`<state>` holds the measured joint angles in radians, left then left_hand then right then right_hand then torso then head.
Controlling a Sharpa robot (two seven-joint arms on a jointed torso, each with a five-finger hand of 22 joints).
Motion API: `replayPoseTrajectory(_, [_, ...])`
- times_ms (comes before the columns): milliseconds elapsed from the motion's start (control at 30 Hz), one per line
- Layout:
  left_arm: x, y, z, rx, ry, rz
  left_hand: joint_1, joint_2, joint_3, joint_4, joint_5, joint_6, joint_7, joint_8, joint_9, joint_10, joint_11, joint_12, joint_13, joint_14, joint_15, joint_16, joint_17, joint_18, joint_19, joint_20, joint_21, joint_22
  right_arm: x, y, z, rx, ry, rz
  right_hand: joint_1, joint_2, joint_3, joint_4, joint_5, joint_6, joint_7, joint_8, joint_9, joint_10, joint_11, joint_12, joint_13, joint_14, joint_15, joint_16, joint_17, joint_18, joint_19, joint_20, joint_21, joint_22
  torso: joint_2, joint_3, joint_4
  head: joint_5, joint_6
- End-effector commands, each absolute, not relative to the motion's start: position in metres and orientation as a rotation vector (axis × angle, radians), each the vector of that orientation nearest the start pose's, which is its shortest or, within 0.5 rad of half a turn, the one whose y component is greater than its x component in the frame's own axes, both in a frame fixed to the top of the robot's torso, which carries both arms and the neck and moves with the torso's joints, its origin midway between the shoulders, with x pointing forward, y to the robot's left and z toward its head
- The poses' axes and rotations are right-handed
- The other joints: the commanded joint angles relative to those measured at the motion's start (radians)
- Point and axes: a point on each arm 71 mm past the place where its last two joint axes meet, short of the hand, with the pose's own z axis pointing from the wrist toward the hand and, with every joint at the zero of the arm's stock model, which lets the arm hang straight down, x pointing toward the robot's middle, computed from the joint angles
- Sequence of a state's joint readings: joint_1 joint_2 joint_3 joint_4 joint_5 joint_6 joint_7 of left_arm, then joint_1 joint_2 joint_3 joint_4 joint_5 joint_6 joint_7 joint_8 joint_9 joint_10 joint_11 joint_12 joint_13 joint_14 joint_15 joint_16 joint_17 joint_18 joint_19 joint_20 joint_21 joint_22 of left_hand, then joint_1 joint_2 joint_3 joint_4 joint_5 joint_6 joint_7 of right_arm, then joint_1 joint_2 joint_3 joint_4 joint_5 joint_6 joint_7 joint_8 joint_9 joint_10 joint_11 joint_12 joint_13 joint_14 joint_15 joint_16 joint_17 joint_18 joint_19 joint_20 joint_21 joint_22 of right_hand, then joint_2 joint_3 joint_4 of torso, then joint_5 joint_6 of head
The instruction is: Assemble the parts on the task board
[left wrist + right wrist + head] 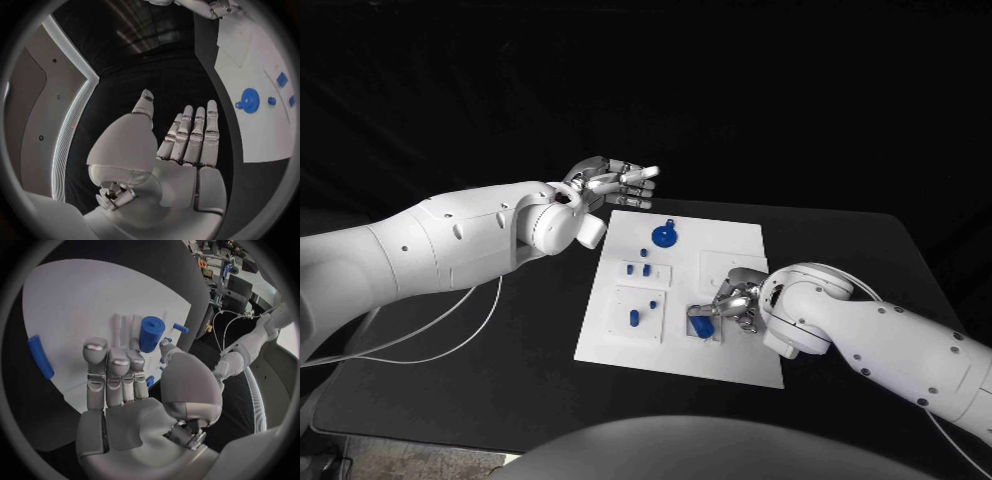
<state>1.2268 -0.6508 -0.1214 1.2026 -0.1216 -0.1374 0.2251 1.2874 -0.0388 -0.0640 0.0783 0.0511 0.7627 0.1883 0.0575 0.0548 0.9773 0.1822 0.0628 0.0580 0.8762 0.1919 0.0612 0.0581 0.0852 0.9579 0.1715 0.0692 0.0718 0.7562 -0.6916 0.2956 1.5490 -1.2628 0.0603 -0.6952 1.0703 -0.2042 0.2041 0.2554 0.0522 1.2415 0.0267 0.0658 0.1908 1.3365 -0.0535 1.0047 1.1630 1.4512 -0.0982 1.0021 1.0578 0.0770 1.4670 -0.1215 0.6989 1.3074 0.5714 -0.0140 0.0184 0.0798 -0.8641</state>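
Note:
The white task board (pixel 733 262) lies mid-table. A blue gear (pixel 664 237) sits at its far end, and small blue pegs (pixel 638 268) stand in its left-hand plates. My right hand (pixel 736 302) is low over the board's near right part. It pinches a blue cylinder (pixel 150 333) between the thumb and the nearest fingertip, while the other fingers (pixel 106 365) are curled. The head view has the cylinder (pixel 702 325) at the fingertips. My left hand (pixel 609 185) hovers above the board's far left corner, fingers (pixel 194 130) straight and apart, holding nothing.
A blue bar (pixel 40 357) lies on the board off to one side of my right hand. Another small peg (pixel 635 318) stands in the near left plate. A white cable (pixel 437 335) trails over the black table at the left.

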Motion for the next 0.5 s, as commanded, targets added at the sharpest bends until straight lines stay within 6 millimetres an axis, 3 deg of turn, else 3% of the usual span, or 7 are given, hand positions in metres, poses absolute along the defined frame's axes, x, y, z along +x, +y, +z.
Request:
replayPoseTrajectory(33, [0.5346, 0.1938, -0.2205, -1.017, 1.715, -1.413, -0.004, -0.008, -0.001, 0.007, -0.004, -0.009, 0.001, -0.003, -0.001, -0.008, 0.002, 0.000, 0.001, -0.007, -0.001, -0.004, -0.001, 0.006, -0.006, 0.002, 0.001, -0.001, 0.4182, -0.1553, -0.3093, 0.335, 2.413, 0.400, 0.009, 0.001, -0.005, 0.016, -0.003, 0.001, 0.006, -0.001, -0.001, 0.002, 0.005, -0.003, 0.002, 0.001, -0.005, -0.001, 0.002, -0.019, 0.052, -0.006, -0.001, 0.060, 0.000, -0.0004, -0.0001, 0.000, 0.000])
replayPoseTrajectory(200, [0.5346, 0.1949, -0.2207, -1.019, 1.717, -1.409, -0.004, -0.009, 0.001, 0.009, -0.004, -0.010, 0.001, -0.001, -0.001, -0.008, 0.002, 0.000, 0.001, -0.007, -0.001, -0.005, -0.001, 0.007, -0.006, 0.002, 0.001, -0.001, 0.4174, -0.1542, -0.3067, 0.339, 2.394, 0.415, 0.003, -0.007, -0.028, 0.027, -0.003, 0.000, 0.006, -0.001, -0.002, 0.003, 0.005, -0.003, 0.004, 0.002, -0.005, -0.001, 0.004, -0.018, 0.053, -0.007, 0.001, 0.061, 0.000, 0.0003, 0.0012, 0.000, -0.002])
replayPoseTrajectory(300, [0.5346, 0.1954, -0.2208, -1.019, 1.718, -1.406, -0.004, -0.009, 0.001, 0.009, -0.004, -0.010, 0.001, -0.001, -0.001, -0.008, 0.002, 0.000, 0.001, -0.007, -0.001, -0.005, -0.001, 0.007, -0.006, 0.002, 0.001, -0.001, 0.4166, -0.1540, -0.3047, 0.340, 2.381, 0.423, 0.001, 0.003, -0.078, 0.031, -0.003, 0.000, 0.006, -0.001, -0.002, 0.005, 0.005, -0.003, 0.006, 0.002, -0.005, -0.002, 0.006, -0.018, 0.053, -0.007, 0.002, 0.061, 0.001, 0.0002, 0.0007, 0.000, 0.001])
replayPoseTrajectory(500, [0.5345, 0.1960, -0.2208, -1.019, 1.719, -1.405, -0.004, -0.009, 0.001, 0.009, -0.004, -0.010, 0.001, -0.001, -0.001, -0.008, 0.002, 0.000, 0.001, -0.007, -0.001, -0.005, -0.001, 0.007, -0.006, 0.002, 0.001, -0.001, 0.4136, -0.1551, -0.2997, 0.327, 2.367, 0.445, 0.002, 0.008, -0.088, 0.032, -0.003, 0.002, 0.005, -0.001, -0.001, 0.007, 0.004, -0.002, 0.008, 0.003, -0.006, -0.002, 0.007, -0.019, 0.053, -0.007, 0.005, 0.062, 0.000, 0.0001, -0.0003, 0.002, 0.003])
